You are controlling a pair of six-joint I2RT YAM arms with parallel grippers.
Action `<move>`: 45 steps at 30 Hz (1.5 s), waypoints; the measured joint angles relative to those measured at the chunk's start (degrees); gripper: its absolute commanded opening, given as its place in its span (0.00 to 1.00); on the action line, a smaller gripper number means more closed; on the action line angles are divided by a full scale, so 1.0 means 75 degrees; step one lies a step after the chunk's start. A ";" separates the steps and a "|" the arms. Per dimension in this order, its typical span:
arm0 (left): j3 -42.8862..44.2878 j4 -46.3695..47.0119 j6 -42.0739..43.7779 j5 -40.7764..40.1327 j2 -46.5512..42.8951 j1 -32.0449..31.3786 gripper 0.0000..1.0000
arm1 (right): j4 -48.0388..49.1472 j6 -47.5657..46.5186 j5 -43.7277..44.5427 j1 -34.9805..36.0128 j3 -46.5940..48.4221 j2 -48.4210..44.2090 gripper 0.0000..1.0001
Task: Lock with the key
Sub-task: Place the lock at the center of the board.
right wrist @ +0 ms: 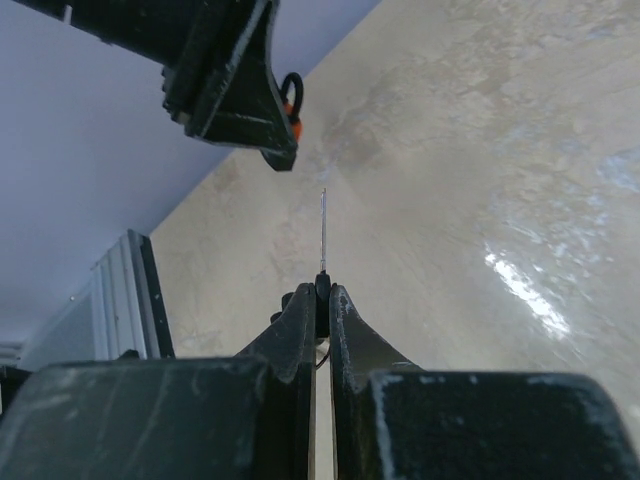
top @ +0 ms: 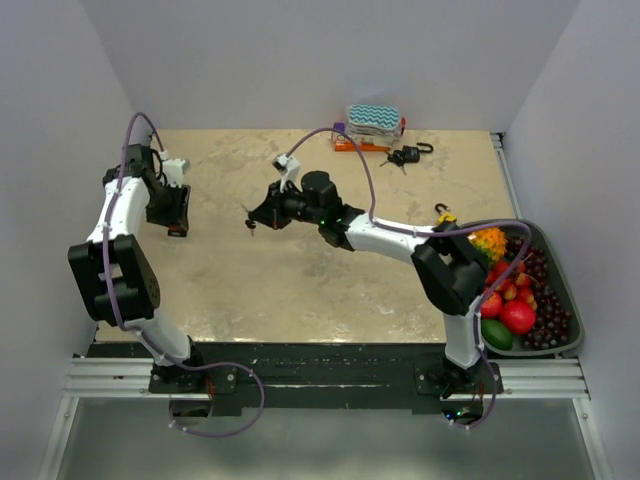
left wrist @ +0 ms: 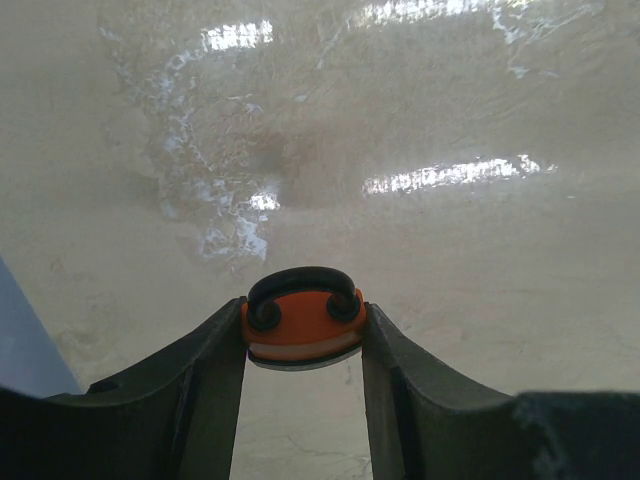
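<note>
Step in hand, as I read it: bringing key to lock, pre-insertion. Left tool (top: 178, 214) is clamped on the orange padlock (left wrist: 302, 312) and holds it up off the bench (top: 300, 290) by the left edge, about halfway back. In the left wrist view its fingers (left wrist: 215, 380) press both sides of the body, w/ the black shackle facing toward the cam. Can't tell if the shackle is latched. Right tool (right wrist: 322, 292) is pinched together on the key (right wrist: 323, 222), gripping the head w/ the thin blade sticking straight out ahead. That arm reaches from the right side across to approx mid-bench, left of centre. Key and lock are near but apart. From the right wrist cam the blade tip points just beside the left tool's fingertips, not at the orange body that peeks out behind them. Keyhole isn't visible in any view, so its facing is unknown. Next move, imo: bring the keyway and blade onto one line, either by turning the left wrist so the lock's underside faces the key or by swinging the right arm round. Then match blade orientation, ease in slow, then twist. The blade is thin and the pinch narrow, so an off-axis push would prob make the key pivot in the grip. Other padlocks (top: 408, 154) at the far edge and the fruit tray (top: 562, 300) at the right edge aren't involved.
</note>
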 measured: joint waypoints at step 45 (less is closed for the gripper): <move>-0.0125 0.0988 -0.0157 -0.0268 0.2072 0.0221 0.31 | 0.1635 0.2495 0.1568 0.1102 0.5910 0.6642 0.42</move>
